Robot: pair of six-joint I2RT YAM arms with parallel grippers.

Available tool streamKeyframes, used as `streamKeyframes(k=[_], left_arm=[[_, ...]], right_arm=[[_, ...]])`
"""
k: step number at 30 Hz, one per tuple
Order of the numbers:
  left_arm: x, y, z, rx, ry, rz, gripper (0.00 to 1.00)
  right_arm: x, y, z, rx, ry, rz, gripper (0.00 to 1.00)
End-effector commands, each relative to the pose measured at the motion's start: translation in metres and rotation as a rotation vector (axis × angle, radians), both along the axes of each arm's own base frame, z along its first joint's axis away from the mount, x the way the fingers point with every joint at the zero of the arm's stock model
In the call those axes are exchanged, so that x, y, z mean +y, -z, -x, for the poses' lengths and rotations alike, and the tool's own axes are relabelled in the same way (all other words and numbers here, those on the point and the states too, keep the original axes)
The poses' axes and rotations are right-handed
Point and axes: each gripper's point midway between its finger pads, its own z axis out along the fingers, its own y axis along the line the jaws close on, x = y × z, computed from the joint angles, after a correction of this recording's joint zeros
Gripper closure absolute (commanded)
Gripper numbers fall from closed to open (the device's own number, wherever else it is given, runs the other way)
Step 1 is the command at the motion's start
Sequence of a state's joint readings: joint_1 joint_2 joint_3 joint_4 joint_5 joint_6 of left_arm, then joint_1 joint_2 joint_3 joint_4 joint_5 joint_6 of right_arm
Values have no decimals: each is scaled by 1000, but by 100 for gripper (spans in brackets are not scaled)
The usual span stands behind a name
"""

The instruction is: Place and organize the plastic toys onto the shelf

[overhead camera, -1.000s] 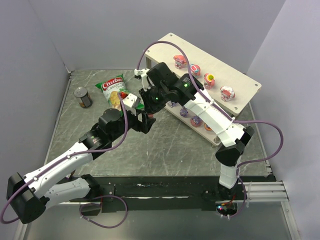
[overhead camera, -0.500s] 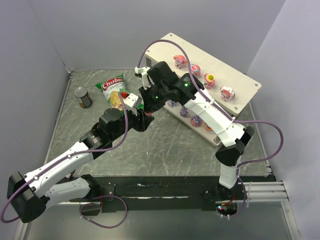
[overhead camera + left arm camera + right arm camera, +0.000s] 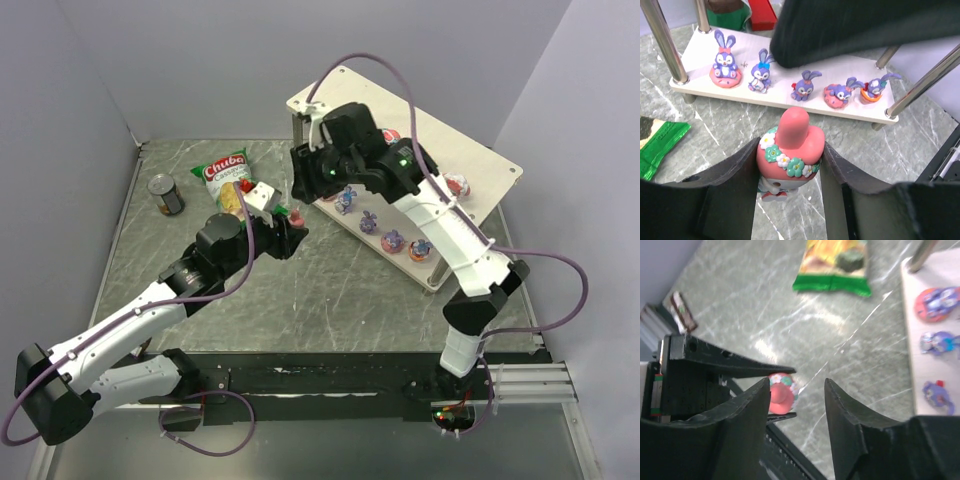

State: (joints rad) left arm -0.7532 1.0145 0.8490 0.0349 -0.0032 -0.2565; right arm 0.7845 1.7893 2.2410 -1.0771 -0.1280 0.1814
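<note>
Two hazards apply from this position.

1. Grip. My left claw (image 3: 791, 150) is pinching the pink toy (image 3: 793, 131) by its rounded flanks, off the tabletop (image 3: 920, 145) and just in front of the shelf (image 3: 490, 165). The toy looks glossy and the contact patches are small. I judge that a fast swing or a brush against a post (image 3: 664, 42) could twist it loose.

2. Clearance. My right claw (image 3: 796, 385) is spread and empty, hanging above the held toy. Its arm (image 3: 865, 25) crosses over the lower board, so it blocks a rising path to the top board. I would expect contact if both arms move together.

Five purple bunnies (image 3: 805, 85) line the lower board. A low approach could topple them.
</note>
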Motion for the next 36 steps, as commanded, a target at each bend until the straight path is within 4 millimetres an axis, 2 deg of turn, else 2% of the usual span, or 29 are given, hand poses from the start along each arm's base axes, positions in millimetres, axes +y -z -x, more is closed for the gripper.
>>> streamKeyframes(k=[1,6,8,9,10,11,12,13,14,16,18,19,21,22,23,24,25,26,27,28,30,31,33,34,36], left_arm=[[-3,-48,-3,-87,1,105,98],[-4,-64,-5,-123,-2,143,99],[-2,-80,-11,-144,-14,165,99],[1,-81,-19,-137,-26,172,99],[0,-93,-19,-149,-5,193,99],[-1,-96,-25,-149,-1,204,99],[7,-101,-34,-150,-20,228,99],[6,-112,-35,-165,9,247,99],[6,-113,-42,-163,8,255,99],[15,-136,-56,-204,-9,297,99],[16,-140,-72,-203,-9,305,99],[17,-154,-77,-226,-9,321,99],[17,-154,-95,-215,-14,329,99],[18,-171,-98,-250,-14,351,99],[16,-166,-109,-237,-18,347,99],[18,-170,-116,-239,-30,357,99],[20,-184,-120,-265,-30,375,99],[17,-180,-131,-254,-35,374,99],[19,-184,-135,-255,-35,389,99],[20,-198,-137,-285,-29,409,99],[17,-196,-150,-273,-29,419,99],[17,-209,-151,-296,-21,433,99],[14,-208,-164,-288,-21,438,99],[13,-220,-163,-310,-7,450,99],[8,-217,-175,-304,-2,457,99]], right_arm=[[-19,-75,-4,-164,84,-174,41],[-37,-107,2,-252,114,-236,36],[-41,-112,4,-272,114,-243,34],[-48,-120,9,-293,122,-257,33],[-50,-115,10,-292,123,-248,33],[-52,-118,11,-307,125,-256,32],[-59,-127,17,-329,129,-274,32],[-61,-120,17,-323,130,-265,31],[-66,-130,24,-356,124,-290,31],[-70,-124,27,-358,125,-284,30],[-78,-132,35,-391,124,-302,29],[-81,-127,34,-396,126,-286,28],[-90,-133,41,-427,128,-297,27],[-92,-129,42,-433,126,-282,26],[-99,-133,47,-452,131,-290,26],[-101,-136,49,-467,130,-300,25],[-104,-131,50,-469,129,-289,25],[-113,-137,53,-495,152,-296,25],[-116,-138,55,-505,155,-298,25],[-117,-135,55,-511,157,-292,24],[-128,-139,60,-540,173,-295,24],[-129,-134,58,-543,178,-281,24],[-140,-135,61,-563,205,-274,23],[-142,-130,60,-564,212,-259,23],[-151,-131,63,-580,231,-255,23]])
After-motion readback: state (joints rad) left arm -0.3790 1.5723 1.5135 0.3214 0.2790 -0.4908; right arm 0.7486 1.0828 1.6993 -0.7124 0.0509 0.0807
